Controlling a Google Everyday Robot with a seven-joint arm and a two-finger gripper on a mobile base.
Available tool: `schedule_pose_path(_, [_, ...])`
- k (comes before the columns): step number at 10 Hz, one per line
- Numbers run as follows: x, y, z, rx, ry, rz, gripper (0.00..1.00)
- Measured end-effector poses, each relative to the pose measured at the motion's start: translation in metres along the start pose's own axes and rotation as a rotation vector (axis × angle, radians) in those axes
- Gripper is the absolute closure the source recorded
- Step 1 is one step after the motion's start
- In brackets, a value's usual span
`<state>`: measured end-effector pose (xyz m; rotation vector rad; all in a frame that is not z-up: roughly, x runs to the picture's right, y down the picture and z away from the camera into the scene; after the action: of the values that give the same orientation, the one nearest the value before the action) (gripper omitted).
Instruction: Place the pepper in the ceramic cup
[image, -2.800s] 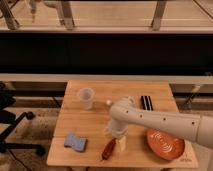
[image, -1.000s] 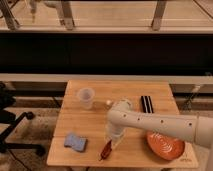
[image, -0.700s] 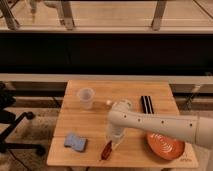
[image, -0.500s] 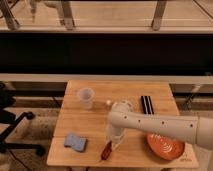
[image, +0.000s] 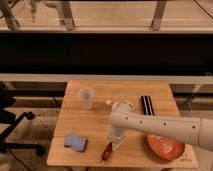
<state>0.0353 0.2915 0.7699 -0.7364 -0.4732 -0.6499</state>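
The red pepper lies on the wooden table near its front edge, left of centre. My gripper hangs from the white arm that reaches in from the right, and it sits right over the pepper's upper right end, at or touching it. The pale ceramic cup stands upright at the back left of the table, well apart from the gripper.
A blue sponge lies left of the pepper. An orange-red plate sits at the front right, partly under the arm. A black ridged object lies at the back right. A pale bottle shows behind the arm. An office chair stands left of the table.
The arm has swung a little left and lowered its gripper down onto the pepper. The pepper, cup and other things have stayed where they were.
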Motion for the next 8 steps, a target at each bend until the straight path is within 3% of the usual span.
schedule_pose_path(2, [0.001,-0.005,-0.008,0.006,0.009,-0.009,0.81])
schedule_pose_path(5, [-0.002,-0.011,-0.031,0.008,0.024,-0.021,0.99])
schedule_pose_path(8, [-0.002,-0.015,-0.035,0.014,0.031,-0.032,0.99])
